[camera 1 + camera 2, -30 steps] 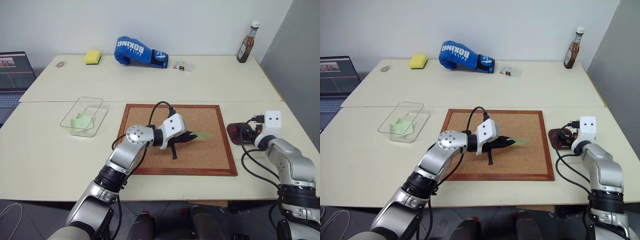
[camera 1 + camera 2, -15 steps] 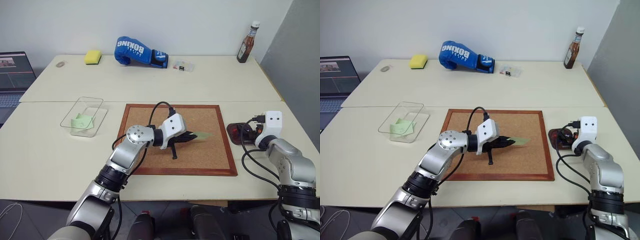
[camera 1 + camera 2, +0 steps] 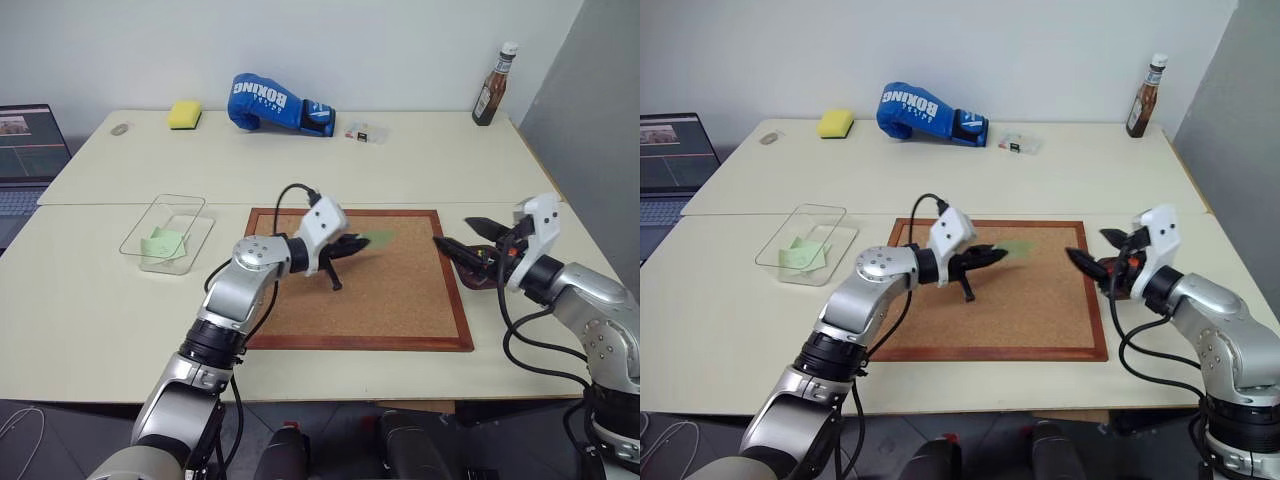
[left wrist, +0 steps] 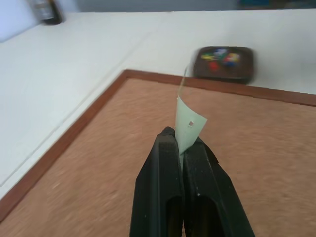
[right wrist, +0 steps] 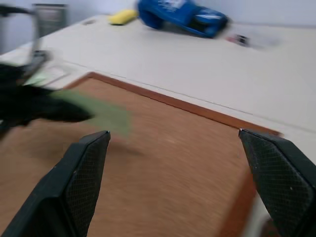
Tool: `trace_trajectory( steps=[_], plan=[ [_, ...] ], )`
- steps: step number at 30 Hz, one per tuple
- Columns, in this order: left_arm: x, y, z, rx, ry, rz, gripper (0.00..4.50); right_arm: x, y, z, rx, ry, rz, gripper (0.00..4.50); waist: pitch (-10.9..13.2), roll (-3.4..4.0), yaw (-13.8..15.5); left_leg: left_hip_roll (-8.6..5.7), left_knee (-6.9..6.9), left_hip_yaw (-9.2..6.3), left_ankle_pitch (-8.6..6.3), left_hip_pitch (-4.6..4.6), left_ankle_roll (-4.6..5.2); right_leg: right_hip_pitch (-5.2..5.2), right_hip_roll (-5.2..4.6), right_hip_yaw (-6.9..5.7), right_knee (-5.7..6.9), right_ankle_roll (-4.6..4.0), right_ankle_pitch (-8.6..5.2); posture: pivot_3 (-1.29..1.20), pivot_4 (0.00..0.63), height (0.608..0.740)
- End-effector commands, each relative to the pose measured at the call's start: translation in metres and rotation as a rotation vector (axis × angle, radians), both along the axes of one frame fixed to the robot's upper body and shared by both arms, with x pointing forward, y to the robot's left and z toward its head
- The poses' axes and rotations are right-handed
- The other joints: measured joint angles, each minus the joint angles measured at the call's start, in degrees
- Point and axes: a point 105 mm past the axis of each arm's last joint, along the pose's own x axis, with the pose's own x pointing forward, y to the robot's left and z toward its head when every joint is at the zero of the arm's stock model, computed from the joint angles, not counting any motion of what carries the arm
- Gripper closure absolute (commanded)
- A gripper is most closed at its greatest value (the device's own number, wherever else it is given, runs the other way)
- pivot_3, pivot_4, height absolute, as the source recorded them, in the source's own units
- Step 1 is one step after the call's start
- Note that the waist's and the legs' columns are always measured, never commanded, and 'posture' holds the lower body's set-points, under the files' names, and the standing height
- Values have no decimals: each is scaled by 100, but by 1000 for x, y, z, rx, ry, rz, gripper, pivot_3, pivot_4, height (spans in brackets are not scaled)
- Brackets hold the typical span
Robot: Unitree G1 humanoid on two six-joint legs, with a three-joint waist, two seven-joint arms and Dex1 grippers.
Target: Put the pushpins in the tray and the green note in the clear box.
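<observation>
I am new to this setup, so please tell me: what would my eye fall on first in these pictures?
First, the left gripper, shut on a green note above the corkboard at the table's centre. Next, the right gripper, wide open over the board's right edge, and the blue boxing glove on the far table.

The corkboard [image 3: 360, 280] is lying at the table's [image 3: 90, 310] front middle, with the clear box [image 3: 168, 232] sitting to its left, holding 2 notes [image 3: 162, 243], and the tray [image 4: 223, 64] of pushpins [image 4: 219, 55] sitting just off its right edge. Above the board, the left gripper [image 3: 348, 247] is holding another note [image 3: 377, 239], and the right gripper [image 3: 470, 236] is hanging over the board's right edge. Along the back, a sponge [image 3: 185, 114], a glove [image 3: 272, 101], a small case [image 3: 366, 132] and a bottle [image 3: 495, 85] are standing from left to right, with a laptop [image 3: 28, 150] sitting at the far left.
</observation>
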Motion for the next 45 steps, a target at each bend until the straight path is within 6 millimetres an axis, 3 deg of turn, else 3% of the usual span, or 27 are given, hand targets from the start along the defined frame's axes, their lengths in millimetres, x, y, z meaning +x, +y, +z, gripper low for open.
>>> trace_trajectory(
  steps=[1, 7, 11, 12, 14, 16, 21, 25, 34, 45],
  plan=[
    [16, 29, 29, -113, -35, 201, 4500, -12, 30, 17, 8, -82, 121, 64, 0, 0, -2, 0, 1, 0, 0, -1, 0, 0, 0, 0, 0, 1, 1, 0, 150, 740],
    [31, 88, 54, -186, -117, 535, 4500, -20, 60, 30, 46, -134, 242, 64, 3, -5, 1, 0, 0, -4, 0, -2, -1, -3, 0, -1, 0, 2, 2, 0, 150, 740],
    [33, 154, 69, -174, -224, 896, 4500, -22, 71, 39, 71, -155, 298, 64, 3, -5, 12, 1, -2, -9, 0, -2, -1, -2, -1, -6, 0, 2, 2, 0, 150, 740],
    [32, 162, 69, -164, -234, 941, 4500, -23, 72, 39, 73, -156, 303, 64, 3, -5, 17, 0, -2, -9, 0, -2, -1, -2, -1, -6, 0, 1, 2, 0, 150, 740],
    [26, 209, 66, -174, -240, 1182, 4500, -23, 77, 41, 92, -156, 325, 64, 3, -6, 26, 0, -1, -9, 0, -2, -1, -2, -2, -7, 0, 1, 2, 0, 150, 740],
    [19, 234, 59, -185, -216, 1318, 4500, -23, 80, 43, 101, -159, 342, 64, 3, -5, 21, 0, -1, -8, 0, -2, -1, -2, -3, -6, 0, 2, 2, 0, 150, 740],
    [16, 248, 38, -249, -111, 1390, 4500, -23, 83, 45, 109, -159, 362, 64, 2, -8, 71, 0, 0, -14, 1, -2, -2, 0, -3, -15, 3, 1, 2, 0, 150, 740],
    [19, 246, 30, -308, -52, 1380, 4500, -23, 85, 45, 108, -158, 365, 64, 2, -10, 129, -2, 2, -16, 1, -4, -3, 0, -5, -18, 2, 1, 2, 0, 150, 740],
    [21, 245, 25, -337, -23, 1368, 3016, -22, 82, 42, 91, -151, 342, 0, 2, -10, 138, -1, 0, -16, 1, -4, -3, -1, -5, -19, 2, 1, 2, 0, 150, 740],
    [22, 242, 26, -335, -37, 1346, 890, -18, 77, 41, 91, -144, 327, 0, 2, -10, 138, -1, 1, -15, 1, -4, -3, 0, -5, -18, 2, 1, 2, 0, 150, 740]
  ],
)
